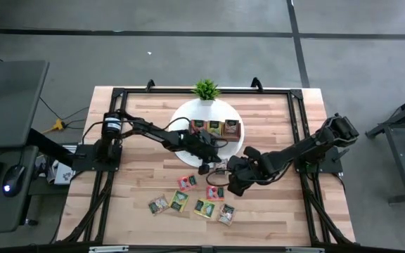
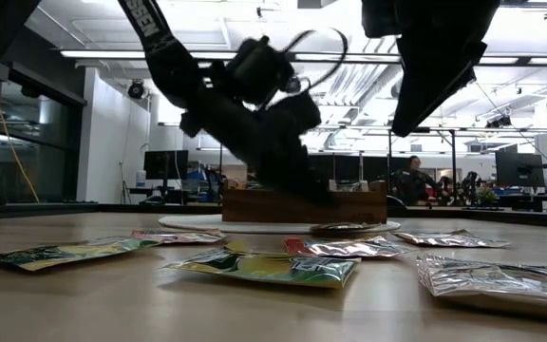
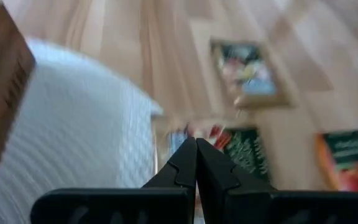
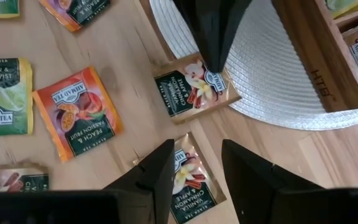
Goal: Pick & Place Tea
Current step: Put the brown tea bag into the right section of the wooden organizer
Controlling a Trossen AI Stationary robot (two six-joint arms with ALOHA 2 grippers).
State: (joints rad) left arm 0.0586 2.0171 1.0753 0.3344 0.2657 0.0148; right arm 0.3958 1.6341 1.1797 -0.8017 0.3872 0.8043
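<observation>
Several tea sachets lie flat on the wooden table near its front (image 1: 188, 202). One vanilla-cinnamon sachet (image 4: 188, 90) rests with one corner on the rim of the white round mat (image 4: 260, 74). My left gripper (image 4: 214, 67) is shut, and its tip stands at this sachet's label. A second vanilla-cinnamon sachet (image 4: 188, 177) lies on the table just below my right gripper (image 4: 196, 146). That gripper is open and hangs well above the sachet, one finger over each side. The brown wooden tray (image 1: 215, 128) stands on the mat. My left gripper's shut fingertips (image 3: 196, 144) slant down from the table's left side onto or just above the label of the sachet at the mat's rim (image 3: 244, 152). I cannot tell whether they touch it. The sachet lies flat.
An orange sachet (image 4: 79, 115) and a green lemon-lime sachet (image 4: 2, 96) lie left of my right gripper in its wrist view. A small potted plant (image 1: 206, 89) stands at the far edge behind the mat. Black frame rails (image 1: 297, 112) border the table.
</observation>
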